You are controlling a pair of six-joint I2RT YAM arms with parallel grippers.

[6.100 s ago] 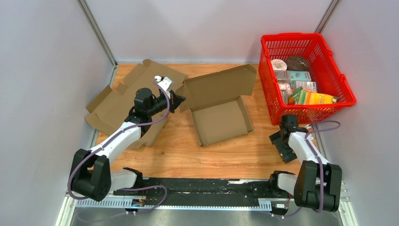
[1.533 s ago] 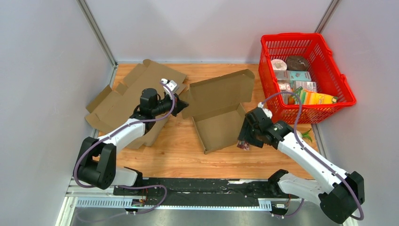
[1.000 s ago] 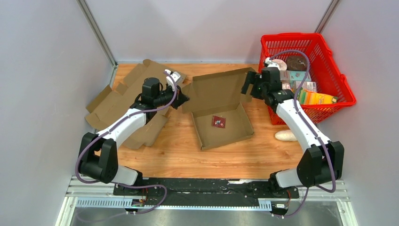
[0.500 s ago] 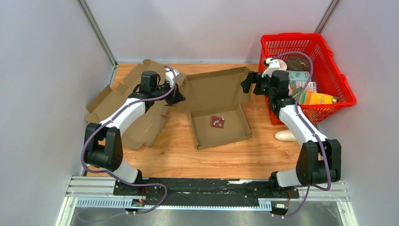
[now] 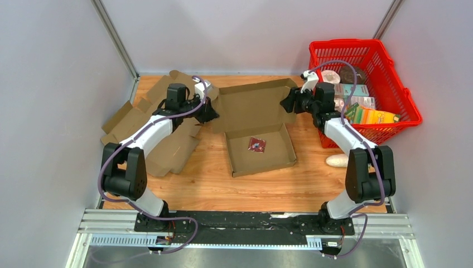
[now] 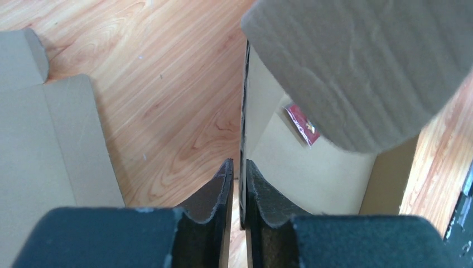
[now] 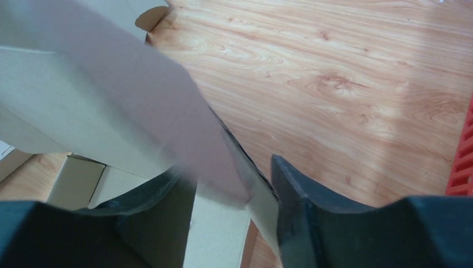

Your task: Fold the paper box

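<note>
Wooden bench [image 5: 279, 187], light grain, soft even light. Pale grey walls [image 5: 251, 33] on three sides. Aluminium posts [image 5: 116, 40] at back corners. Slotted metal rail [image 5: 251, 240] along near edge.

The brown paper box [image 5: 273, 152] lies open at centre, shallow tray flat, lid raised along its far edge.

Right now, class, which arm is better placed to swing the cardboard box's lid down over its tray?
Probably left. The left fingers stand close on either side of the lid at its left edge, ready to guide it. The right fingers straddle its opposite corner with a wide gap.
</note>
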